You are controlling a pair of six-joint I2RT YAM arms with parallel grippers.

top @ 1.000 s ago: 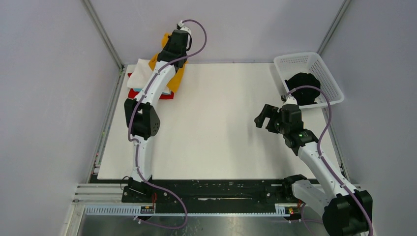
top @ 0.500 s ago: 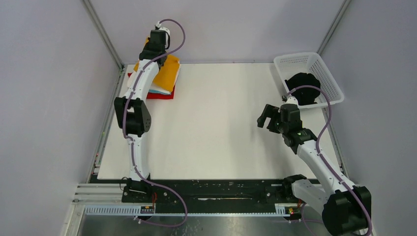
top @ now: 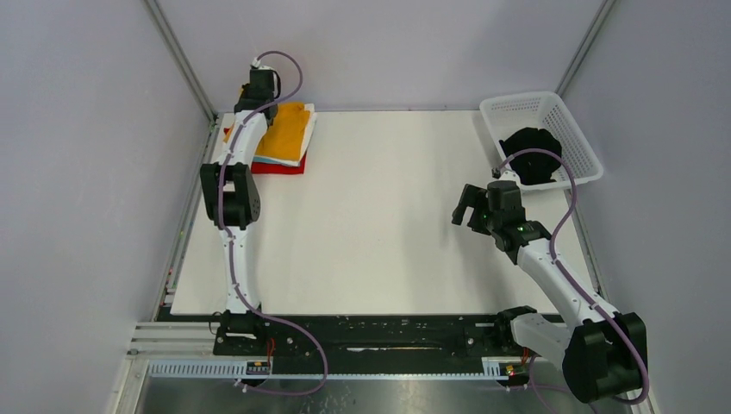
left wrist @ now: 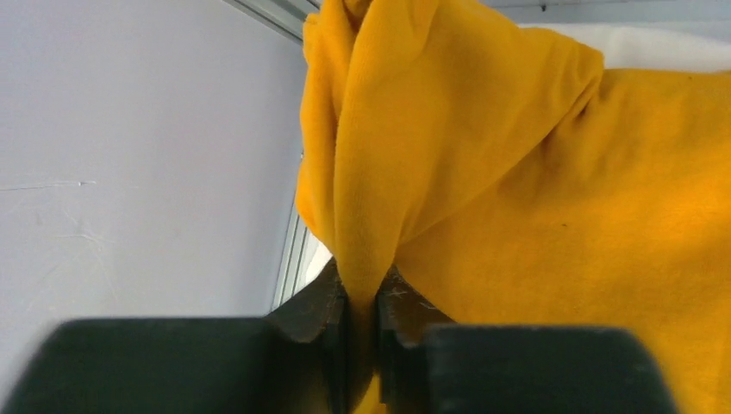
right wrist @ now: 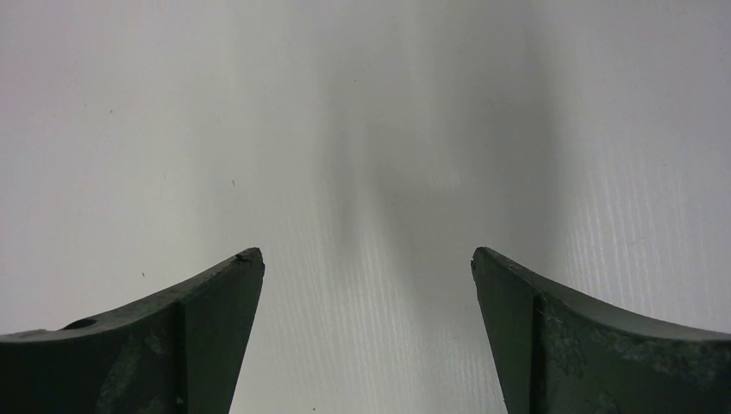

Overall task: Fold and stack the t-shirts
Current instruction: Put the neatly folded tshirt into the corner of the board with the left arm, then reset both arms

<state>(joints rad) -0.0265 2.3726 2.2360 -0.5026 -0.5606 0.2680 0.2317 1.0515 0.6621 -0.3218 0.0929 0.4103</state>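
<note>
While the mustard-yellow t-shirt (left wrist: 534, 190) is lying on top of the folded pile, well apart from the basket (top: 517, 108) and across the surface (top: 379, 216) from it, your left gripper (left wrist: 364, 345) is pinching a bunched ridge of its cloth. The jaws are starting to open on that fabric at the side of the pile farthest from the basket.

You are risking the fold here. If you are pulling away before the jaws are letting go, the soft cloth is likely coming with you, opening the shirt and dragging it off the pile on the side away from the basket. If you are releasing with the ridge this gathered, you are probably leaving a lump or a flopped-over edge, so the top layer is sitting crooked. The red t-shirt (top: 280, 168) at the bottom, and the pale layers showing between it and the yellow one, are looking free to slide, so a sideways tug is threatening the whole pile.

Your right gripper (right wrist: 366, 259) is hovering with its jaws spread wide, holding nothing, over bare surface just on the near side of the basket. A black t-shirt (top: 530, 155) is sitting crumpled inside the basket, and a careless reach for it is risking a finger catching the lattice wall and shifting the basket.
</note>
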